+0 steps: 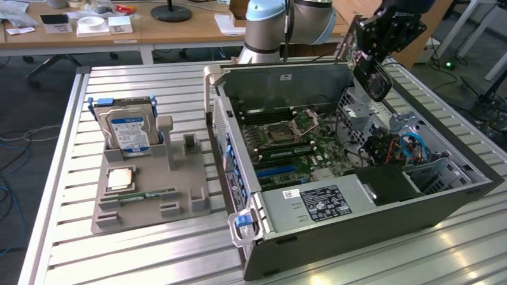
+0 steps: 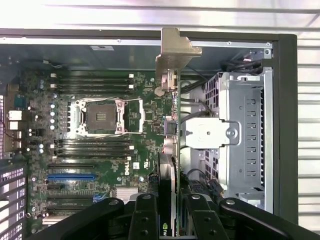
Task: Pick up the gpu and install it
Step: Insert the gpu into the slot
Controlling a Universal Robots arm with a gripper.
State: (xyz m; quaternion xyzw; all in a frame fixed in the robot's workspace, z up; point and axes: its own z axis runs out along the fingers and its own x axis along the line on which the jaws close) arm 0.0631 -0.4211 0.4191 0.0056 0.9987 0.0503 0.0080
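The gripper point(image 2: 167, 202) is clamped on the graphics card point(image 2: 173, 100), its fingers point(image 2: 145, 215) pressing on the two flat faces at one end. The card runs edge-on straight out from the gripper, and its metal bracket point(image 2: 176, 50) is at the end away from the fingers. In the exterior view the gripper point(image 1: 370, 56) holds the card point(image 1: 374, 82) in the air over the far edge of the open computer case point(image 1: 357, 208), above the motherboard point(image 1: 293, 142) and clear of it. The case lies on the slatted table point(image 1: 142, 249).
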